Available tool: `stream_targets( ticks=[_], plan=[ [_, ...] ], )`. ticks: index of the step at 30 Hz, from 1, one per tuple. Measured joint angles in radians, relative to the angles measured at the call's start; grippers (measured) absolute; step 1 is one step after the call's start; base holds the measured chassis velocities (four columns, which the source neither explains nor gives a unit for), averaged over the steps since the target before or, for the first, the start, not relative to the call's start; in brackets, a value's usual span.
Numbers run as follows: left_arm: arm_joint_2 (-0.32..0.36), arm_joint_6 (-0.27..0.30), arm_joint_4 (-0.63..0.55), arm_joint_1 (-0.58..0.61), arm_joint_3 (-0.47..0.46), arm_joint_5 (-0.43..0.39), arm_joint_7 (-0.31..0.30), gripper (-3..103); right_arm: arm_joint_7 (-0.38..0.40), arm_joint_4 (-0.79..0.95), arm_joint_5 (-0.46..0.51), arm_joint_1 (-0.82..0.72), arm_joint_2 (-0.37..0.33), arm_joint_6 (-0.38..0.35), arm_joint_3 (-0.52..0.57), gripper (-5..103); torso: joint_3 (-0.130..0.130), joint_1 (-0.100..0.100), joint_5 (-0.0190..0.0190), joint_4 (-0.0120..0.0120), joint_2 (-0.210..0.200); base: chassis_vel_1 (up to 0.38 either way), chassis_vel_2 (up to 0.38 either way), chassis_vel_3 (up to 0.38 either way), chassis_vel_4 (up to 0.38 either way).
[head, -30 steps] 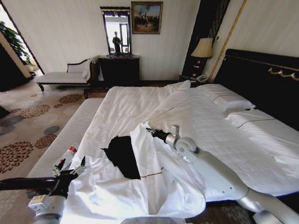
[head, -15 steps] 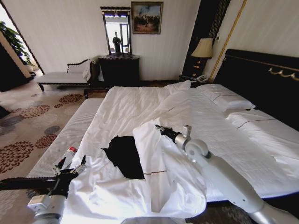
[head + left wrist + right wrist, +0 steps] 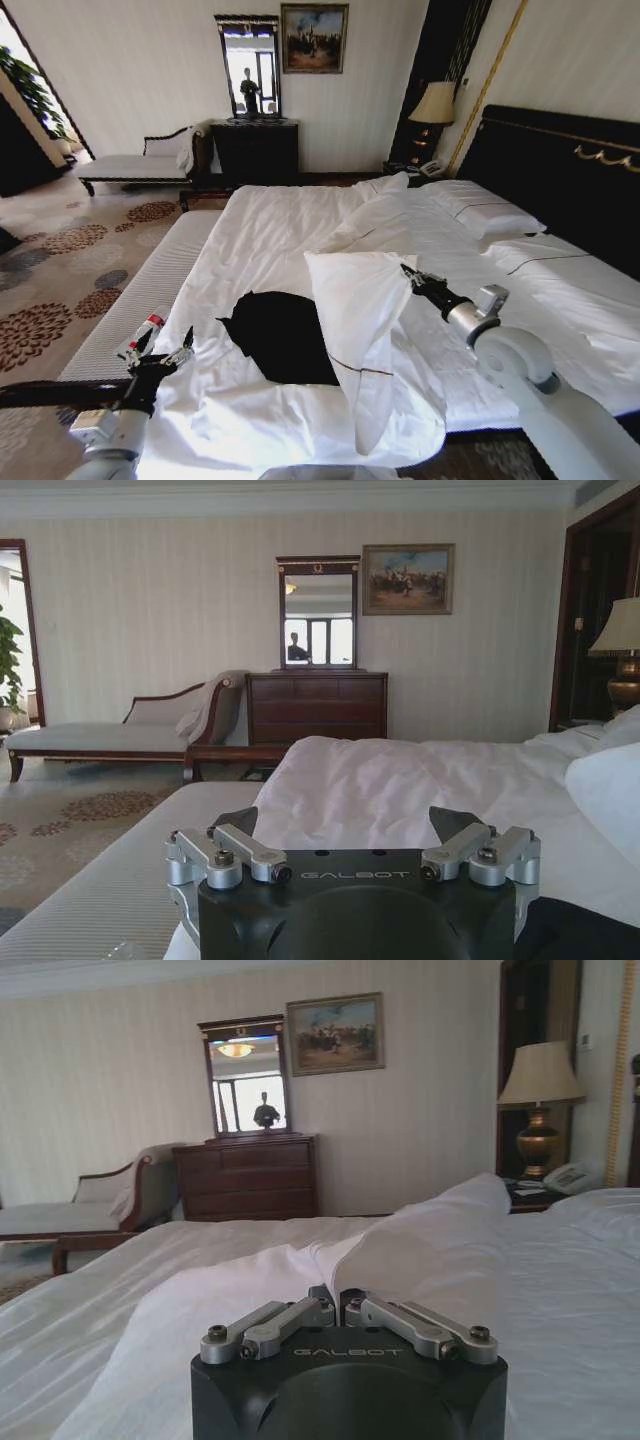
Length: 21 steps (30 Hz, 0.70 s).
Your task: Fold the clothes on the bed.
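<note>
1. My right gripper (image 3: 409, 272) reached out over the bed (image 3: 520, 300), its fingers pinched together on a raised fold of the white duvet (image 3: 365, 300).
2. In the right wrist view, both fingers (image 3: 322, 1310) met at their tips with white cloth pressed against them.
3. The lifted duvet hung down from that gripper as a tall, pointed flap, draping toward the near edge of the mattress.
4. The black T-shirt (image 3: 285, 335) lay flat on the sheet just beside the flap, on the side toward my left arm and lower than the right gripper, apart from its fingers.
5. One edge of the shirt ran under the hanging duvet, so I could not tell its full outline.
6. My left gripper (image 3: 160, 357) sat low by the near corner of the bed, fingers spread wide and holding nothing.
7. A grey upholstered bench (image 3: 140, 300) ran along the bed's foot just beyond the left gripper.
8. Two white pillows (image 3: 485, 212) rested at the dark headboard (image 3: 560, 170), well beyond the right gripper.
</note>
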Motion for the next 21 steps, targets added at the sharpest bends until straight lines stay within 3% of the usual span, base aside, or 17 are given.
stream_targets(
  ticks=[6,10,15,21],
  plan=[
    [0.027,0.0,0.014,-0.006,-0.003,-0.027,-0.001,97,-0.02,0.005,-0.123,-0.117,0.062,0.039,0.155,0,0.0,0.0,-0.0001,0.0001,0.0,0.0,0.0,0.0,0.0],
    [0.03,0.013,0.024,-0.015,0.018,-0.026,-0.003,97,-0.041,-0.009,-0.219,-0.243,0.154,0.095,0.343,0,0.0,0.0,0.0001,0.0002,0.0,0.0,0.0,0.0,0.0],
    [0.022,0.023,0.021,-0.023,0.036,-0.011,-0.005,97,-0.068,-0.058,-0.266,-0.315,0.233,0.167,0.498,0,0.0,0.0,0.0,-0.0002,0.0,0.0,0.0,0.0,0.0],
    [0.023,0.036,0.016,-0.034,0.044,-0.008,-0.01,97,-0.067,-0.139,-0.251,-0.321,0.288,0.196,0.605,0,0.0,0.0,-0.0001,0.0002,0.0,0.0,0.0,0.0,0.0]
  ],
)
